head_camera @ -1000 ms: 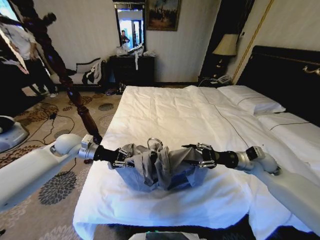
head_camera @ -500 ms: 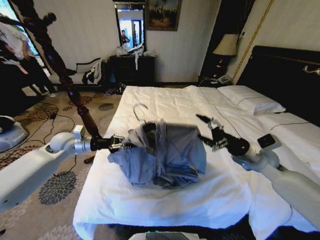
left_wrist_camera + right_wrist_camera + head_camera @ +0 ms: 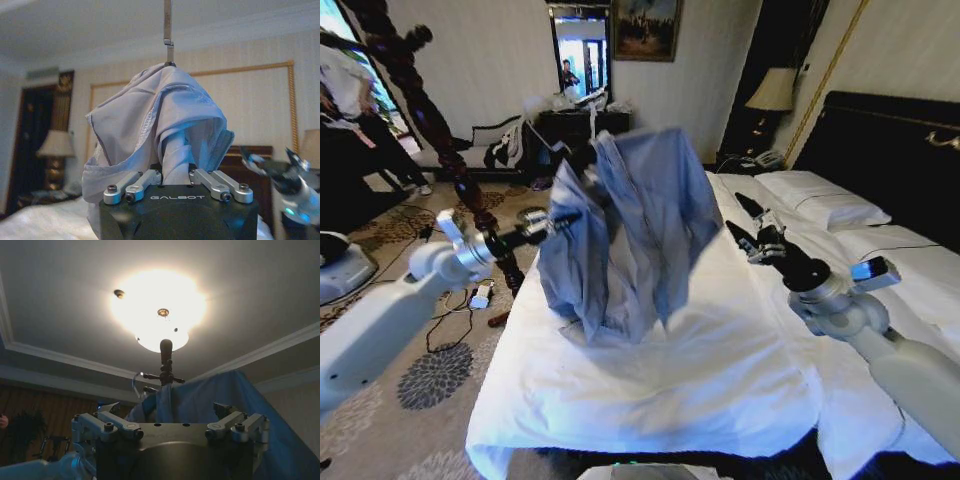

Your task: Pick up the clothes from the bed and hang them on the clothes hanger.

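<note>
Head view shows the bed [image 3: 650, 400], wide and white, now bare where the clothes lay bunched between both claws 1 second ago. Beyond its left edge stands the clothes hanger [image 3: 440, 140], the dark turned-wood stand, just left of the garment. The clothes [image 3: 625, 235], 1 grey-blue shirt, have gone from a heap on the sheet to hanging full length in the air above the bed. Left claw [image 3: 560, 218] is clamped on the shirt's upper part, fingers closed around a fold in the left wrist view, with a thin metal hook sticking up from the collar. Right claw [image 3: 748, 228] has let go and drawn back to the right, fingers apart and empty. By my reading the pickup is done; carrying it to the stand remains.
</note>
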Robot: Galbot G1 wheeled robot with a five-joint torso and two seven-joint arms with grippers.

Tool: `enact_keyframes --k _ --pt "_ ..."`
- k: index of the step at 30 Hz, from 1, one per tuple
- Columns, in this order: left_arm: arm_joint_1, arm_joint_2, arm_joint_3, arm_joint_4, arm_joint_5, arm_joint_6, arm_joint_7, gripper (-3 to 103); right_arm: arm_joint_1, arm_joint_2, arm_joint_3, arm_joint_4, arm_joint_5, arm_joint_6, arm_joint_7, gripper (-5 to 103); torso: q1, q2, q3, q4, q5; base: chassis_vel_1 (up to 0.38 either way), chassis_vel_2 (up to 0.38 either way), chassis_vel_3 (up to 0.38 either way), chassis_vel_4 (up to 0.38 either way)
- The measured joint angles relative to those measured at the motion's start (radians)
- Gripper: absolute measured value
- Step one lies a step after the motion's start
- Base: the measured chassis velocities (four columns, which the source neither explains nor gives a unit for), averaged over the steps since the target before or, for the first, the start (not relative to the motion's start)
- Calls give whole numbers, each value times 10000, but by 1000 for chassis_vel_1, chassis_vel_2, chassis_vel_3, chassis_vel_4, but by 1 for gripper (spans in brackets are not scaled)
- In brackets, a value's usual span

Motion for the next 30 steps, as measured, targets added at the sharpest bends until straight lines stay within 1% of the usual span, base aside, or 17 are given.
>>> enact_keyframes --k 1,3,6,7,9,10,12,14,17,18,21,22,23,24,27,29,30 --pt "0 0 0 0 0 0 0 17 0 0 0 0 0 0 0 100 0 0 0 0 0 0 0 0 0" --pt "-92 302 -374 60 -242 20 -40 17 -46 -15 -25 85 -266 0 90 100 0 0 -1 3 -4 0 0 0 0" --pt "-146 615 -771 93 -451 74 -124 17 -167 -46 -70 139 -860 -23 325 100 0 0 -1 0 -6 0 0 0 0" --pt "-146 615 -771 93 -451 74 -124 17 -167 -46 -70 139 -860 -23 325 100 0 0 -1 0 -6 0 0 0 0" --pt "-155 1066 -1101 113 -715 139 -188 17 -274 -46 -186 194 -1457 -134 579 100 0 0 -1 0 -2 0 0 0 0" --pt "-163 1254 -1202 139 -818 167 -215 17 -301 -37 -227 207 -1569 -152 603 100 0 0 -1 0 -3 0 0 0 0" --pt "-171 1339 -1242 164 -861 183 -243 17 -313 -28 -248 210 -1620 -160 617 100 -1 0 -1 0 -2 0 0 0 0" --pt "-204 1617 -1404 309 -994 313 -525 17 -347 28 -355 211 -1804 -182 676 100 -3 1 -2 3 -3 0 0 0 0" --pt "-200 1620 -1533 533 -1019 538 -1033 17 -356 73 -429 169 -1985 -198 719 100 -3 0 -1 0 -2 0 0 0 0" --pt "-200 1620 -1533 533 -1019 538 -1033 17 -356 73 -429 169 -1985 -198 719 100 -3 0 -1 0 -2 0 0 0 0" --pt "-259 1309 -1521 1005 -1036 989 -2018 17 -376 82 -489 56 -2129 -200 721 100 -2 1 -1 -1 -5 0 0 0 0" --pt "-311 1248 -1492 1100 -1066 1101 -2213 17 -376 81 -501 25 -2148 -200 718 100 -2 0 0 -2 -5 0 0 0 0" --pt "-458 1121 -1401 1334 -1143 1392 -2571 17 -360 80 -544 -71 -2206 -200 703 100 -2 0 -1 -1 -5 0 0 0 0" --pt "-458 1121 -1401 1334 -1143 1392 -2571 17 -360 80 -544 -71 -2206 -200 703 100 -2 0 -1 -1 -5 0 0 0 0" --pt "-948 972 -1110 2012 -1194 2031 -3073 17 -212 80 -735 -337 -2299 -193 665 100 -2 0 0 -2 -2 0 0 0 0" --pt "-1412 873 -833 2518 -1153 2382 -3384 17 -78 75 -866 -487 -2334 -190 636 100 -1 0 0 3 -2 0 0 0 0" --pt "-1412 873 -833 2518 -1153 2382 -3384 17 -78 75 -866 -487 -2334 -190 636 100 -1 0 0 3 -2 0 0 0 0"
